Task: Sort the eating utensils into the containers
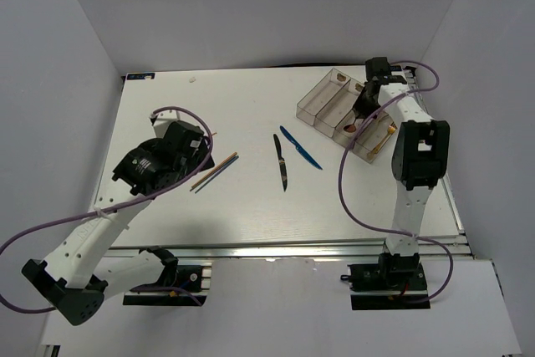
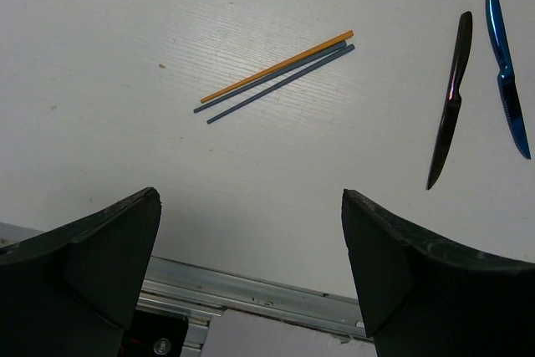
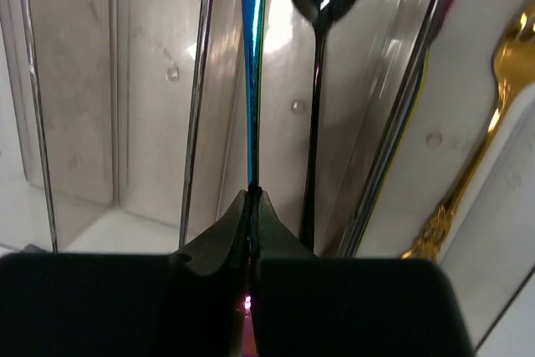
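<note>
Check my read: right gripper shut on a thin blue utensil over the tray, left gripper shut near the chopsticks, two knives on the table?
Not quite: the left gripper is open, fingers wide apart in the left wrist view. The rest holds: right gripper shut on the thin blue utensil over the tray, chopsticks nearby, black knife and blue knife on the table.

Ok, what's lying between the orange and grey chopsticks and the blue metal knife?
A slim black metal knife, close beside the blue metal knife; the top and left wrist views both show it.
</note>
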Controlling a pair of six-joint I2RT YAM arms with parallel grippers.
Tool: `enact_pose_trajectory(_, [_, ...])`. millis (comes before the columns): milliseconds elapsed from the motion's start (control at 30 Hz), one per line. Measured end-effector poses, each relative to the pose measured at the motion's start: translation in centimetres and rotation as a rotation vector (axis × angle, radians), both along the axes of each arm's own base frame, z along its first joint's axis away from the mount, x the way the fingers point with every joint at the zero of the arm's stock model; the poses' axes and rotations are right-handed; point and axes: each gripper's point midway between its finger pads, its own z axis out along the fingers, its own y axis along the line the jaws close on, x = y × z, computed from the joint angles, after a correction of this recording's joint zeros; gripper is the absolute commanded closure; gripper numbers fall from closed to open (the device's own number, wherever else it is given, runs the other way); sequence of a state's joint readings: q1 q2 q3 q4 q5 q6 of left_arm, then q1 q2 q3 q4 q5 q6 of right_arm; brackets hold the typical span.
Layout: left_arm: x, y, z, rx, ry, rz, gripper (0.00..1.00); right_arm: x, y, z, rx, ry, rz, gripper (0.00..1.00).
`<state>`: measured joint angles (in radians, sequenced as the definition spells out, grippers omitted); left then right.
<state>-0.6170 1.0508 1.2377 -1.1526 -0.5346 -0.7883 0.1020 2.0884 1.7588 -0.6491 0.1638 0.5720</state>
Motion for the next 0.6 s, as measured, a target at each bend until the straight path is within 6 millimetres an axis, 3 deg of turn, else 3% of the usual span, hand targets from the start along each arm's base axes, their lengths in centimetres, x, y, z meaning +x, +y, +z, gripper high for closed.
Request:
enact_pose_trajectory(133, [0.3,-0.4,-0.2,0.0,0.007,-0.013,0.02,2.0,-0.9,-0.1,0.008,-0.007,-0.007,1.0])
enact_pose_trajectory(267, [0.7,-0.8,-0.9,0.012,0.026,-0.027,0.02,3.4,-0.8,0.9,0.024,-0.04,-0.006,0.9])
enact_pose_trajectory(467, [1.8,-1.6,-2.2,0.05,0.064,-0.047,0.02,3.1,-0.6,0.6,0.035,-0.03,-0.008,0.9])
enact_pose_trajectory(600, [2.4,-2.0,-2.9,0.069,0.079,-0.063,0.02,1.8,-0.9,-0.8,0.031,0.012,-0.017,0.88])
